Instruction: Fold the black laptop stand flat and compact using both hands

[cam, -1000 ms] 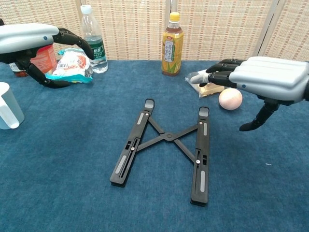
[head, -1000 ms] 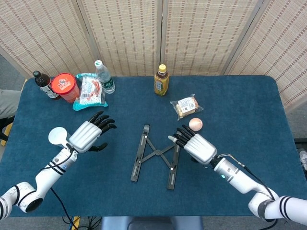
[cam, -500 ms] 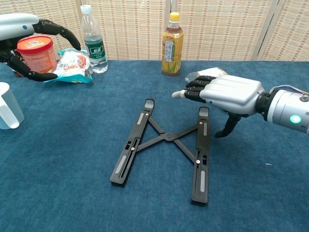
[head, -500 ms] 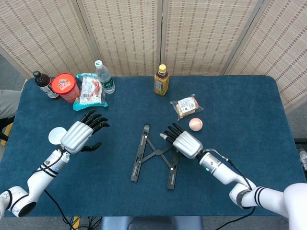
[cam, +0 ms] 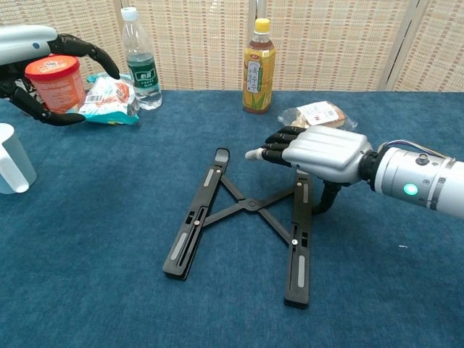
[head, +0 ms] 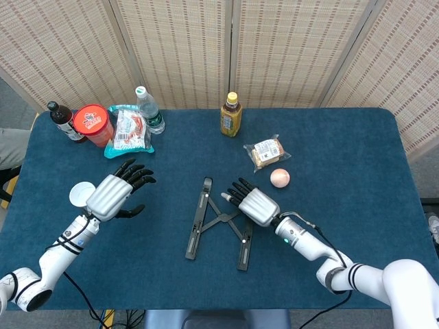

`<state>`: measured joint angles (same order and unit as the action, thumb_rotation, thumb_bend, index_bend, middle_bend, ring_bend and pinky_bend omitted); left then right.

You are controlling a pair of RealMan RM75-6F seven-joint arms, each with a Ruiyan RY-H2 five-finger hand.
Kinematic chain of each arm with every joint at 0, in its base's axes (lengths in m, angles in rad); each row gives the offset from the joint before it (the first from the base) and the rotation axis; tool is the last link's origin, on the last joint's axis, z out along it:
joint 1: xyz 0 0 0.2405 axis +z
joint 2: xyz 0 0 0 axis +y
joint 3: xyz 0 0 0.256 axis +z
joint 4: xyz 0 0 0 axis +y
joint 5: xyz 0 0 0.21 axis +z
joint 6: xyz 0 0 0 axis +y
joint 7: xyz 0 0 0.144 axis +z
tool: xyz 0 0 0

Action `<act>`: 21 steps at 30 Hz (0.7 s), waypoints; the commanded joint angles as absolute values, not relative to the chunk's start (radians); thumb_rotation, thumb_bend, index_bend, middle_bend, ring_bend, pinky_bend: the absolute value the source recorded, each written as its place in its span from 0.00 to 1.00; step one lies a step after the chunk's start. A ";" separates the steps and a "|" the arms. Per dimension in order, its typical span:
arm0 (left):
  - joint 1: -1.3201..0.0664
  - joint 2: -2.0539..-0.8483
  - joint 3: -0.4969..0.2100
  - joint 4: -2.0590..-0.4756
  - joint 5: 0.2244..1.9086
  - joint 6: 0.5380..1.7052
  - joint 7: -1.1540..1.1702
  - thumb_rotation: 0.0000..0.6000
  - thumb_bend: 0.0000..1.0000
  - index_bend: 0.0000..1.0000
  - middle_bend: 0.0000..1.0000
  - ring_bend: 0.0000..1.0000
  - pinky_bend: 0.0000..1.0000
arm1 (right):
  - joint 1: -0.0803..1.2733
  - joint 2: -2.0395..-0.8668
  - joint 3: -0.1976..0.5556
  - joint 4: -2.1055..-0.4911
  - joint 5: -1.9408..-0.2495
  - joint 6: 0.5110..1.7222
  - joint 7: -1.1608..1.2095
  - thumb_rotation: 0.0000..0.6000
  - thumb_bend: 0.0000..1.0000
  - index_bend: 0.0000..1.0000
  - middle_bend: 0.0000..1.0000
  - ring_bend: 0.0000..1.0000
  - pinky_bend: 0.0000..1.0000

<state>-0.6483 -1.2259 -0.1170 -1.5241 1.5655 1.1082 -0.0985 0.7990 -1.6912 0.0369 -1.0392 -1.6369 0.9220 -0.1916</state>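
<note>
The black X-braced metal laptop stand [head: 218,218] lies spread open near the middle of the blue cloth-covered desk [head: 357,157], its two long rails apart and joined by the crossed struts. Over the last second the right hand [cam: 319,154] has swept in from beside the pink ball and now sits over the far end of the stand's right rail, fingers extended and spread, thumb dropping down beside the rail; whether it actually touches the rail cannot be told, since the palm hides that spot in both views. The stand itself seems to have shifted slightly, but its rails are no closer together, so the fold has not started yet. The left hand [head: 115,193] has stayed near the left edge of the desk and hovers open with fingers fanned, well apart from the left rail, so it has to come across before both hands can press the rails together. In the chest view the left hand is cut off by the frame edge in front of the red-lidded tub [cam: 51,85], and the right hand there blocks the pink ball [head: 279,178] entirely. A white cup [cam: 13,157] stands just beside the left arm.
</note>
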 commanded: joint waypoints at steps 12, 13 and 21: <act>-0.645 -1.233 -0.109 -1.500 1.535 1.102 -0.107 1.00 0.25 0.23 0.17 0.10 0.01 | 0.879 -1.857 0.104 -0.869 -1.599 0.933 -0.170 1.00 0.00 0.00 0.12 0.00 0.02; -0.647 -1.237 -0.109 -1.493 1.533 1.099 -0.109 1.00 0.25 0.23 0.17 0.10 0.01 | 0.876 -1.852 0.100 -0.874 -1.602 0.941 -0.163 1.00 0.00 0.00 0.12 0.00 0.02; -0.695 -1.316 -0.108 -1.370 1.523 1.033 -0.111 1.00 0.25 0.23 0.17 0.10 0.01 | 0.812 -1.690 0.049 -1.064 -1.676 1.111 -0.127 1.00 0.00 0.00 0.12 0.00 0.02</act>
